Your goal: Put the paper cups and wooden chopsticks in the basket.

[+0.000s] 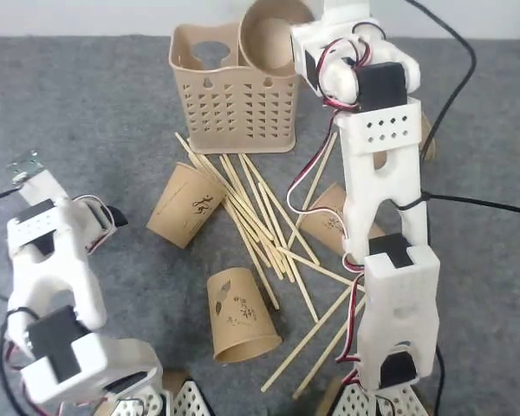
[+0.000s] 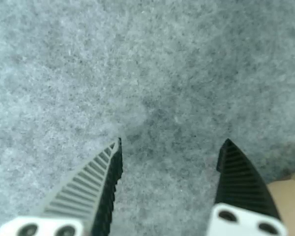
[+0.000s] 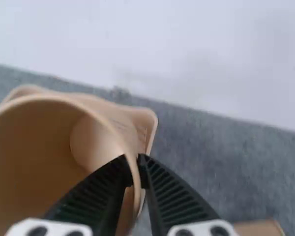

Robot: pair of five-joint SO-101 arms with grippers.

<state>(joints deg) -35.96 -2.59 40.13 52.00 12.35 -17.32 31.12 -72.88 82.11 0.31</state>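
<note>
A tan slotted basket (image 1: 234, 95) stands at the back of the grey mat. My right gripper (image 3: 136, 164) is shut on the rim of a paper cup (image 3: 39, 147), one finger inside and one outside. In the high view that cup (image 1: 273, 35) hangs tilted over the basket's right back corner. Four more paper cups (image 1: 186, 206) (image 1: 238, 314) (image 1: 329, 221) lie on their sides among several scattered wooden chopsticks (image 1: 260, 225). My left gripper (image 2: 174, 145) is open over bare mat at the left, with nothing between its fingers.
The right arm (image 1: 381, 173) stretches from the front edge to the basket and covers part of the two right-hand cups and some chopsticks. A tan edge (image 2: 291, 187) shows beside the left gripper's dark finger. Open mat lies to the left of the basket.
</note>
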